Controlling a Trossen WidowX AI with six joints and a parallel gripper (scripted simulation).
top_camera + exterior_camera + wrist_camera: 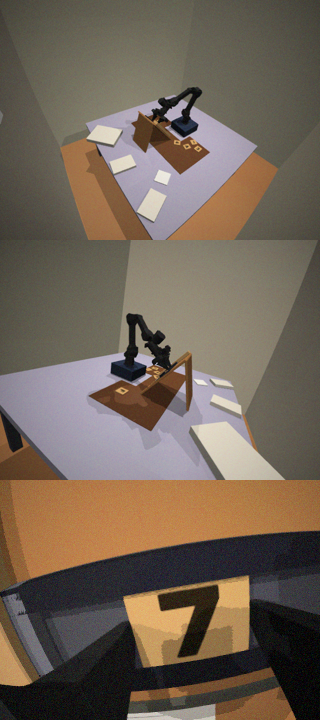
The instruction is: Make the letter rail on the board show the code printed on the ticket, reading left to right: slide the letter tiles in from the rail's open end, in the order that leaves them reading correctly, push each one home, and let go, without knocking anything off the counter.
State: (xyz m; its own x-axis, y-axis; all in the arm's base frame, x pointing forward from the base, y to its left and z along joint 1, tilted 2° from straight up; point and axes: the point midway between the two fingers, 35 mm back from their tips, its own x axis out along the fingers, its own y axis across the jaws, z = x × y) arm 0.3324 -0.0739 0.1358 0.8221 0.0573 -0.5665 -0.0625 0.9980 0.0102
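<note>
My gripper (158, 120) (168, 367) (191, 620) is shut on a pale wooden tile (210, 636) marked 7, one finger at each side. The tile sits between the dark lips of the rail (150, 562) (163, 373) on the sloping board (150, 510) (143, 133) (189, 384). The rail shows empty beside both fingers; its left end shows in the wrist view. Several loose tiles lie on the brown mat (178, 165) (149, 420), among them a group of four beside the base and a separate one (122, 390) at the other end. Their marks are hard to read. The ticket's print is not readable.
The dark blue arm base (184, 126) (128, 369) stands beside the mat. Behind the board lie a thick pale slab (104, 135) (227, 449), two thinner slabs (122, 164) (151, 204) and a small white square (162, 177) (200, 382), some near the counter's edge.
</note>
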